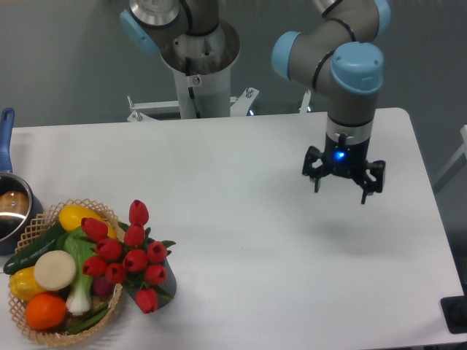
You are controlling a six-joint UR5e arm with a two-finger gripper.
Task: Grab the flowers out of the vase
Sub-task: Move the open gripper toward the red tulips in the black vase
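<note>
The flowers [130,257], a bunch of red tulip buds with dark green leaves, stand in the dark grey vase [166,283] at the front left of the white table, leaning against a wicker basket. Only a sliver of the vase shows below the blooms. My gripper [341,189] hangs above the table's right side, far from the flowers. Its black fingers point down, spread apart, with nothing between them. A blue light glows on its wrist.
A wicker basket [33,230] of vegetables sits at the front left corner, touching the flowers. A blue-handled metal pot [10,209] stands at the left edge. The arm's base column [200,65] rises behind the table's far edge.
</note>
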